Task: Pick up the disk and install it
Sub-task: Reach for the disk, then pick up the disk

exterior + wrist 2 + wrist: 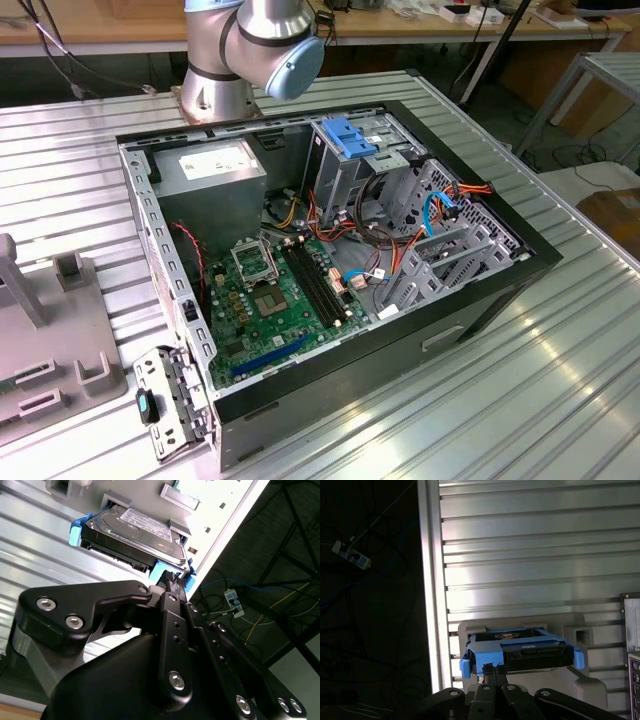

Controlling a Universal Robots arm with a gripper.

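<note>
The ribbed metal table [70, 150] holds an open computer case [330, 250]. In both wrist views the disk [145, 527] [512, 642] lies in a grey holder [570, 680]. The gripper [173, 576] [492, 666] jaws pinch its blue rail.

Bright glare streaks the ribbed table [545, 400], its surroundings dim.

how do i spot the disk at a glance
On the ribbed aluminium table, find the grey holder block near its edge. The flat dark hard drive with a white label rests in it. Only it wears a bright blue plastic rail.
</note>
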